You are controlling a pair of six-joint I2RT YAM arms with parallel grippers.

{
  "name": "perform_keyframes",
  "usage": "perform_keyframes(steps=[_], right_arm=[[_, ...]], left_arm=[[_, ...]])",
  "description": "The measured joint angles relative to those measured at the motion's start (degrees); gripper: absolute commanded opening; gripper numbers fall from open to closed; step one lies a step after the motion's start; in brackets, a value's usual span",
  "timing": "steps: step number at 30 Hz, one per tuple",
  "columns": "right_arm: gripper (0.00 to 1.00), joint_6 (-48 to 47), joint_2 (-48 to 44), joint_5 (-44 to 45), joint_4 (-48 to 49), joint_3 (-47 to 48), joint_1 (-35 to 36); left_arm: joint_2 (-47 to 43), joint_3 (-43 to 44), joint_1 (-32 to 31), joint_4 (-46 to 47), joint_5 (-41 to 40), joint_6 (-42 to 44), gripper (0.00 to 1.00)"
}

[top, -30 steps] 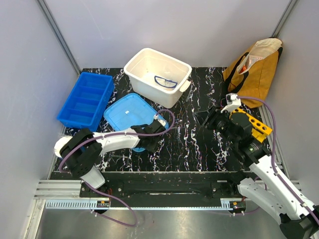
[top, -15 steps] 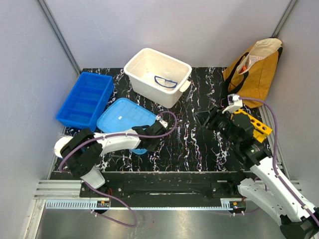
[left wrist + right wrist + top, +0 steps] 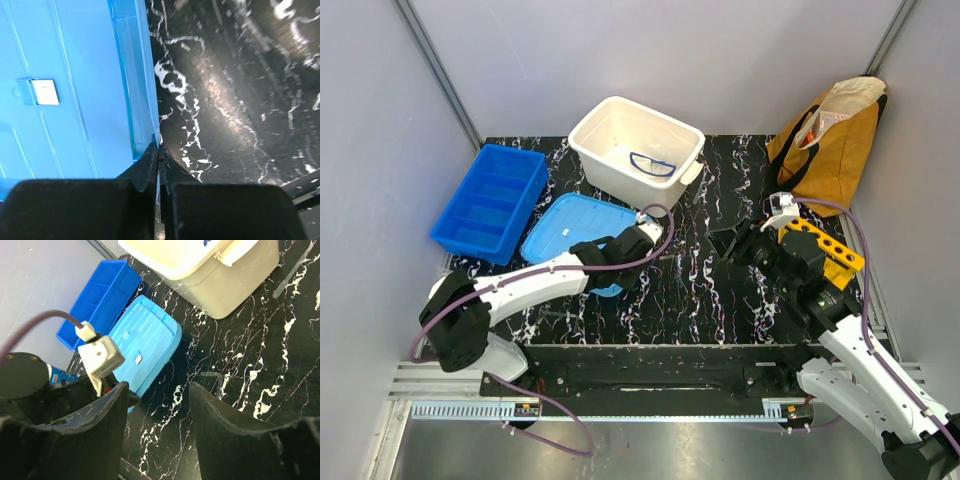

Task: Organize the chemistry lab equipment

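Observation:
A light blue lid (image 3: 570, 232) lies on the black marble table between the blue divided tray (image 3: 492, 200) and the white bin (image 3: 635, 148). Safety glasses (image 3: 653, 163) lie inside the bin. My left gripper (image 3: 617, 272) is shut on the lid's near right edge, and the left wrist view shows the jaws (image 3: 159, 150) pinching the rim of the lid (image 3: 75, 90). My right gripper (image 3: 728, 243) is open and empty above the table's middle right. In the right wrist view the gripper (image 3: 160, 410) looks down at the lid (image 3: 145, 342).
A yellow test tube rack (image 3: 828, 250) sits under the right arm. A mustard bag (image 3: 835, 135) stands at the back right. A clear tube (image 3: 292, 275) lies by the bin (image 3: 210, 270), and another clear piece (image 3: 212, 377) lies on the table.
The left gripper, holding the lid, swung it first left, then away and right toward the white bin. The right gripper stayed almost still.

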Motion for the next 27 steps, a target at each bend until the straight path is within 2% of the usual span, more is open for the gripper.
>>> perform_keyframes(steps=[6, 12, 15, 20, 25, 27], right_arm=[[0.59, -1.38, 0.2, -1.95, 1.33, -0.11, 0.0], [0.6, -5.92, 2.29, -8.41, 3.45, -0.26, 0.0], [0.64, -8.22, 2.12, -12.11, 5.7, -1.14, 0.0], [0.68, -14.93, 2.64, -18.43, 8.52, -1.25, 0.0], [0.76, -22.36, 7.91, -22.43, 9.51, 2.27, 0.02], [0.76, -28.02, 8.48, -24.57, 10.49, 2.62, 0.15]], left_arm=[[-1.97, 5.57, 0.0, -3.13, 2.6, 0.15, 0.0], [-6.99, 8.5, -0.02, -5.84, 5.75, -0.11, 0.0], [-10.8, 8.72, -0.02, -6.58, 6.8, -0.31, 0.0], [-16.94, 8.72, -0.02, -7.37, 8.9, -0.79, 0.0], [-20.96, 7.43, -0.02, -7.48, 11.5, -1.14, 0.0], [-22.05, 6.51, -0.02, -7.52, 12.52, -1.11, 0.0]])
